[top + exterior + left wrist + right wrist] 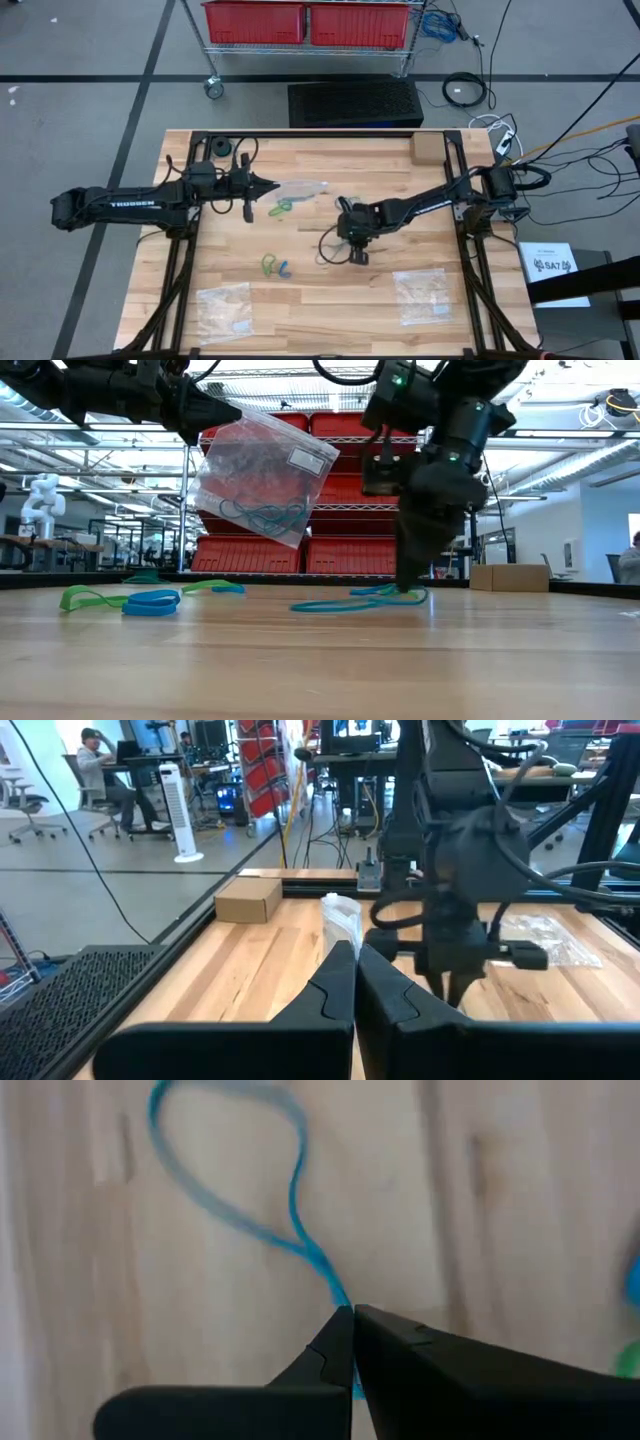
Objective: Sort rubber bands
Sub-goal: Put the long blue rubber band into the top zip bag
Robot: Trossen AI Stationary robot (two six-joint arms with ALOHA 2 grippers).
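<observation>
The wooden table (330,310) fills the lower centre of the high view; grey floor surrounds it, with red bins (305,22) on a wire rack at top centre. "TROSSEN" reads along the left arm. The left gripper (268,186), left of centre, is pressed together on a clear plastic bag (262,478) bearing a white label, held above the table. The right gripper (352,1312), at centre, is shut just above a blue rubber band (240,1210) lying on the wood. Green and blue rubber bands (277,267) lie lower centre. Two flat clear bags (224,309) rest near the bottom edge.
</observation>
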